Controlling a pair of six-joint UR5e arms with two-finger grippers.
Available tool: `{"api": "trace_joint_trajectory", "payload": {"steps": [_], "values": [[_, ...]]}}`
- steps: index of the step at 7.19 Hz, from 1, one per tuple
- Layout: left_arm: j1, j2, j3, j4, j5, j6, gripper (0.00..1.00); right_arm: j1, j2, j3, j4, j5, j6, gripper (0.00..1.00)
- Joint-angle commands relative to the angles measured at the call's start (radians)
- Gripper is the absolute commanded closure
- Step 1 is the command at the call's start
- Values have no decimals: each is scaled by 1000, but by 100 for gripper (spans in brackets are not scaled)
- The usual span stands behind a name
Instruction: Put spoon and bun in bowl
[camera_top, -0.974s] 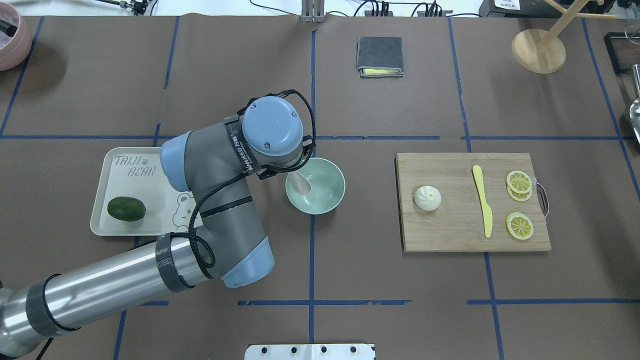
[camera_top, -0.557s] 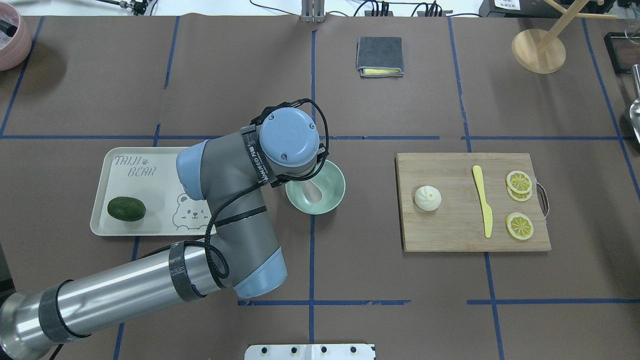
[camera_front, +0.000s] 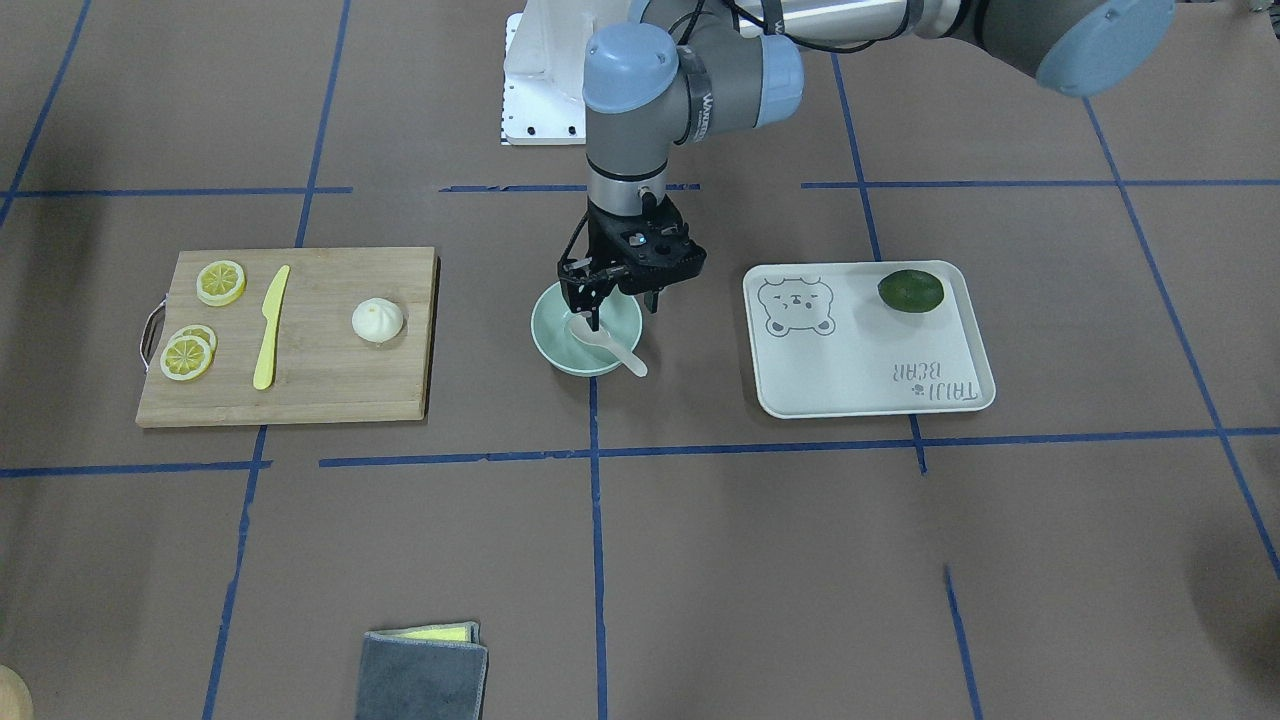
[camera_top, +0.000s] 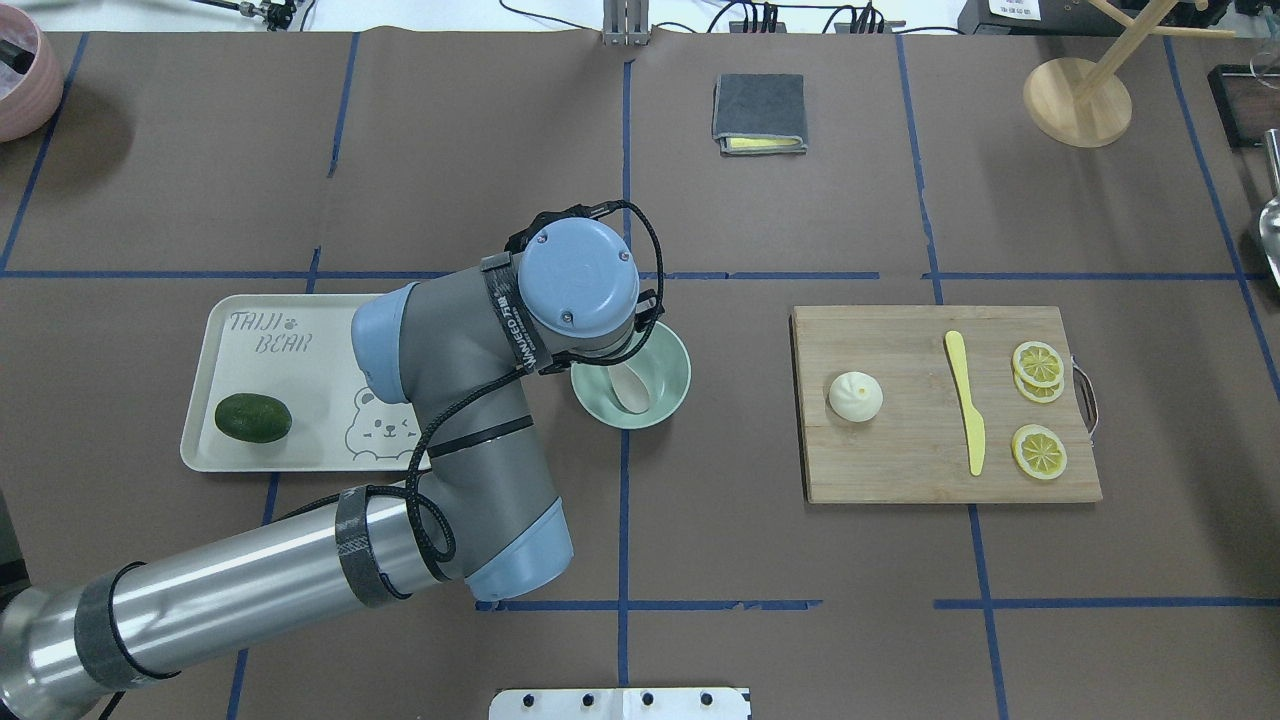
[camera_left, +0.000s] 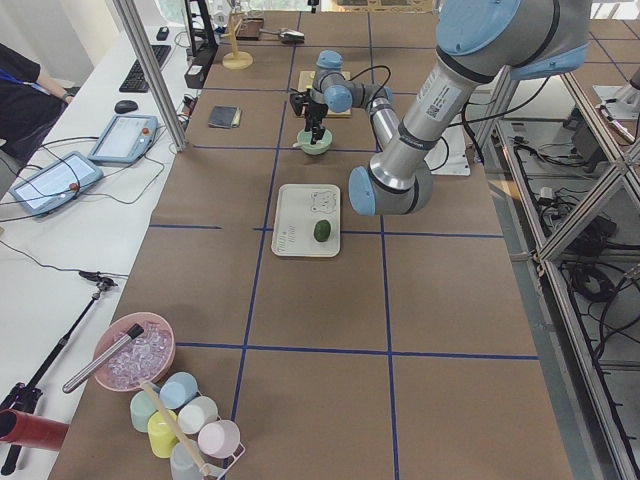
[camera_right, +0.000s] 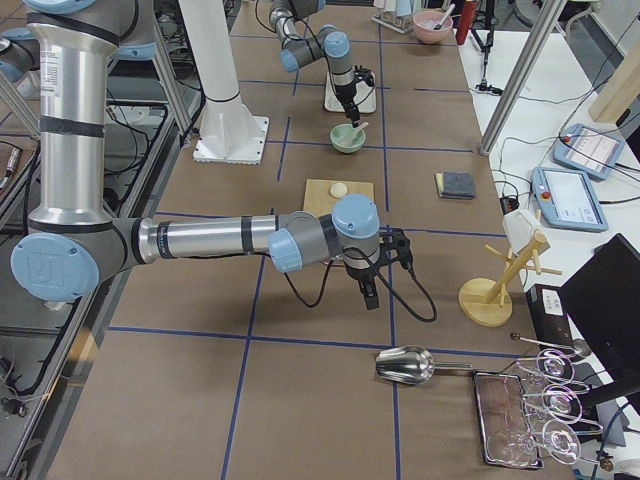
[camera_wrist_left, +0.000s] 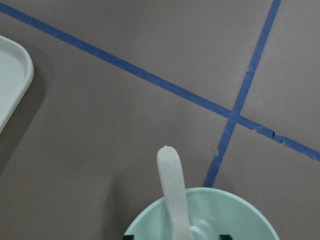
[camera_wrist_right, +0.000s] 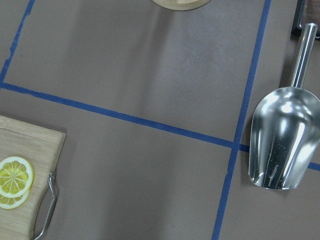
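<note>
The pale mint-green bowl (camera_front: 553, 349) stands at the table's middle, also in the overhead view (camera_top: 673, 392). The whitish spoon (camera_front: 612, 350) lies in it, scoop down, with its handle over the rim; it also shows in the overhead view (camera_top: 631, 388) and the left wrist view (camera_wrist_left: 172, 192). My left gripper (camera_front: 620, 308) hangs open just above the bowl, its fingers on either side of the spoon and apart from it. The white bun (camera_top: 855, 395) sits on the wooden cutting board (camera_top: 900, 470), right of the bowl. My right gripper (camera_right: 370, 295) shows in the exterior right view; I cannot tell whether it is open or closed.
A yellow knife (camera_top: 966, 402) and lemon slices (camera_top: 1038, 452) lie on the board. A white bear-print tray (camera_top: 250, 330) with a dark green fruit (camera_top: 253, 417) is left of the bowl. A grey cloth (camera_top: 759, 112), a wooden stand (camera_top: 1076, 102) and a metal scoop (camera_wrist_right: 283, 140) are farther off.
My left wrist moved right over the bowl's left rim. The spoon went deeper into the bowl and now lies there, free of the fingers.
</note>
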Motion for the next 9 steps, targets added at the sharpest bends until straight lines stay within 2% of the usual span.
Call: {"api": "trace_joint_trajectory", "payload": {"steps": [1, 2, 3, 4, 5, 6, 8, 9], "values": [[-38, 195, -235, 6, -7, 382, 0, 0, 7, 45, 5, 7, 0, 0], [-133, 232, -266, 9, -33, 618, 0, -6, 13, 70, 0, 18, 1, 0], [-252, 301, -286, 7, -156, 818, 0, -27, 18, 94, 2, 29, 12, 0], [-444, 377, -277, 3, -350, 1025, 0, -61, 23, 155, 2, 32, 90, 0], [-579, 471, -271, 3, -423, 1265, 0, -124, 26, 212, 2, 26, 177, 0], [-718, 516, -195, 7, -474, 1461, 0, -194, 53, 240, 0, 19, 292, 0], [-845, 574, -25, 12, -491, 1558, 0, -360, 169, 254, -1, -19, 561, 0], [-911, 605, 14, 44, -546, 1582, 0, -473, 190, 286, -4, -116, 704, 0]]}}
